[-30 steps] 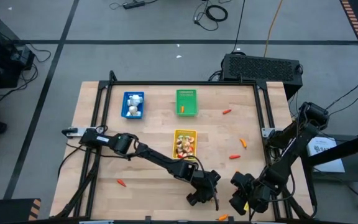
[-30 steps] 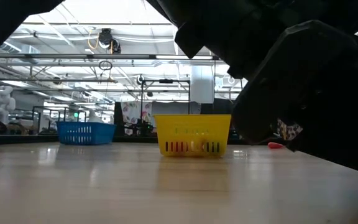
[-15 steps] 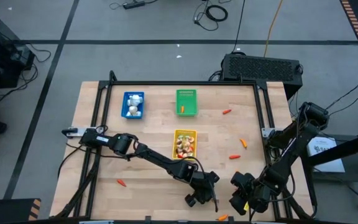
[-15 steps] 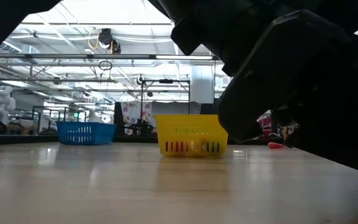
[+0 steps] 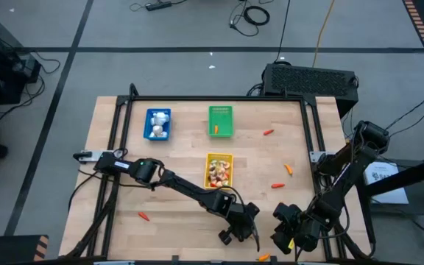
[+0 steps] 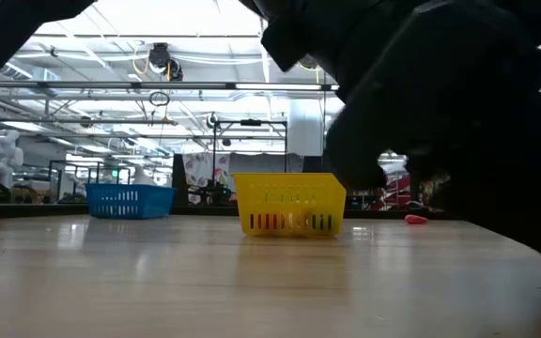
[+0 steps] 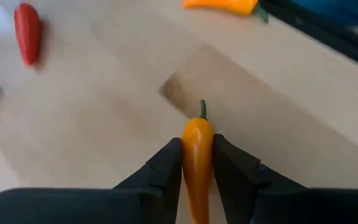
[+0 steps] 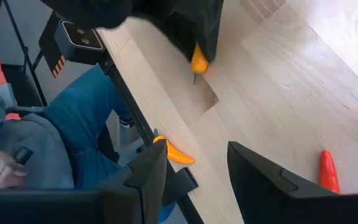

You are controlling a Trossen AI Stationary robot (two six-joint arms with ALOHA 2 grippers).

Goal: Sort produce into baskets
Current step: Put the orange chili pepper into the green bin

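Left gripper [image 7: 197, 163] jaws pinch the orange pepper [image 7: 197, 151] narrowly at the counter's [image 5: 175, 169] six o'clock edge; it could squirt free. Right gripper [image 8: 192, 169] waits open.

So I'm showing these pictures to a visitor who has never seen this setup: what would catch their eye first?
Probably the left end effector near the table's front edge, its fingers closed on a small orange pepper. Next, the three baskets farther back: blue with white bulbs, green, and yellow filled with mixed produce. Orange-red pieces lie scattered on the wooden table, and the right end effector waits open at the front right.
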